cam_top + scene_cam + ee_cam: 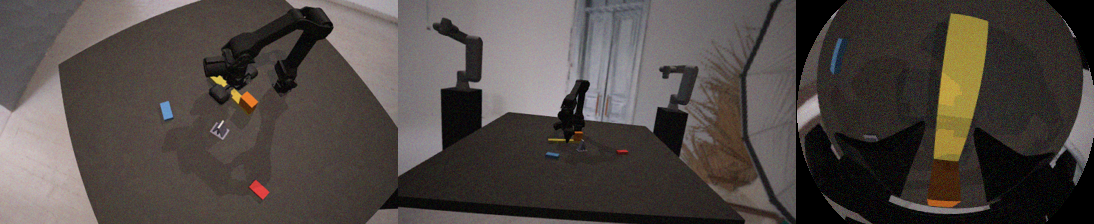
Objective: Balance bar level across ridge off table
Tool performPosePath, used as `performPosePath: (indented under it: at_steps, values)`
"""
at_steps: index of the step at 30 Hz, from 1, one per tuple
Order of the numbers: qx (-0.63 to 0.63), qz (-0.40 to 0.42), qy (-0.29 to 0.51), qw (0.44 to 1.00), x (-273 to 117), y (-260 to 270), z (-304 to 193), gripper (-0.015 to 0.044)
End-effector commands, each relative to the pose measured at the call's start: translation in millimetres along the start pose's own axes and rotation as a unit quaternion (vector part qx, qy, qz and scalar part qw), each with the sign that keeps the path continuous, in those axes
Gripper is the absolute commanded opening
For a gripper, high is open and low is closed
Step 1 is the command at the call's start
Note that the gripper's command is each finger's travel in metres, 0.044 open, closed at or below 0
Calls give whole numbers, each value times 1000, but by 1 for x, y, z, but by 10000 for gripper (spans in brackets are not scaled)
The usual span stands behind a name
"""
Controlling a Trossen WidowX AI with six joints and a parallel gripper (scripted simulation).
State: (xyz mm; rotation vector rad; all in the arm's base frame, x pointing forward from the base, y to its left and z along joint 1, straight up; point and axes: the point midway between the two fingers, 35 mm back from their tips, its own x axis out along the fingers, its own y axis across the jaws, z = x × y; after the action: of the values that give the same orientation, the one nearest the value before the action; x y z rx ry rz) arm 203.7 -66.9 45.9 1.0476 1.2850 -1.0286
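Observation:
The yellow bar lies on the table with an orange block on one end. The small grey ridge stands apart from the bar, with nothing across it. My gripper is low over the bar and open. In the wrist view its fingers are on either side of the bar, with a gap on each side, nearer the orange block's end. The arm hides part of the bar in the top view.
A blue block lies on the table to one side of the ridge. A red block lies on the ridge's other side, farther from it. Two other arms on black pedestals stand beyond the table.

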Motion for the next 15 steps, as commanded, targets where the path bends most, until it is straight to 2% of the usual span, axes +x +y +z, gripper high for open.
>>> performPosePath:
  at_steps: [1,2,11,15]
  values:
    - [0,0,0,1000,0,0,0,210]
    - [0,0,0,1000,0,0,0,184]
    - [0,0,0,1000,0,0,0,124]
    - [0,0,0,1000,-6,1,1,19]
